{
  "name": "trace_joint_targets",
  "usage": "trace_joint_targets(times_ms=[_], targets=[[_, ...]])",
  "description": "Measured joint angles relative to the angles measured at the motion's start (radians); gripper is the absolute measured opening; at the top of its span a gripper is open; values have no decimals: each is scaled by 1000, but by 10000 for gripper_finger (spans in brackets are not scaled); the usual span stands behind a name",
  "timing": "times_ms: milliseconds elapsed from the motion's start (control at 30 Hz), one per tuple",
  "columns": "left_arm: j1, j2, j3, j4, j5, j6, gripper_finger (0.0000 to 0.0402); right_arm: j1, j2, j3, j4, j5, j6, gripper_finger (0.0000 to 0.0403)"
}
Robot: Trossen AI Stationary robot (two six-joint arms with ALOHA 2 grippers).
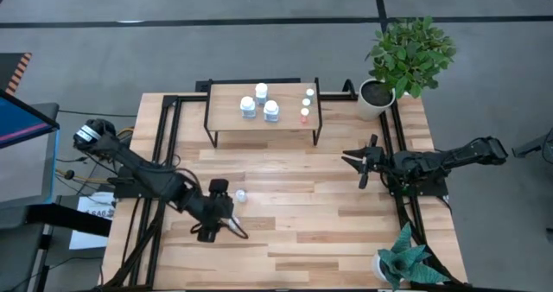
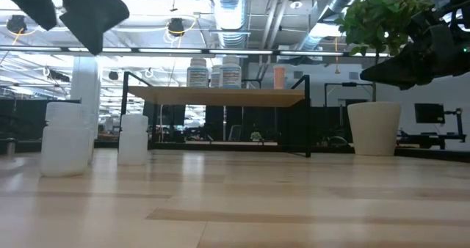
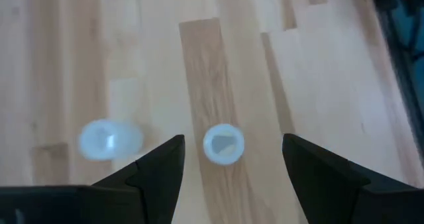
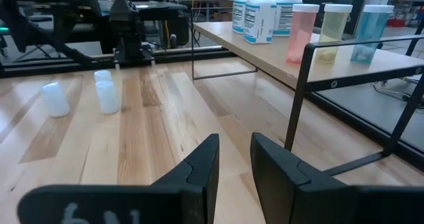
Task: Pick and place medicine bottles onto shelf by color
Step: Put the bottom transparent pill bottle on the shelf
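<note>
The shelf (image 1: 263,123) stands at the table's far middle. On it are three white labelled bottles (image 1: 262,102) and small pink, yellowish and blue ones (image 4: 334,28). Three small pale bottles stand upright on the table: one (image 3: 223,144) below the gap of my left gripper (image 3: 233,140), the others near it. They also show in the low view (image 2: 134,138). My left gripper (image 2: 81,13) is open, points down and hangs above them. My right gripper (image 1: 361,167) is mostly shut and empty at the table's right.
A potted plant (image 1: 406,59) stands at the far right corner and another (image 1: 402,262) at the near right corner. Bare plank (image 1: 302,214) lies between the two arms and in front of the shelf.
</note>
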Motion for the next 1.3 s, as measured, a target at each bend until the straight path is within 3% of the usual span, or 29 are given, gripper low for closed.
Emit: trace_joint_targets(times_ms=[733, 1300], targets=[[-4, 315, 5, 50, 31, 55, 242, 0, 1, -1, 3, 0, 0, 108], [-2, 340, 87, 16, 1, 94, 200, 0, 1, -1, 3, 0, 0, 108]])
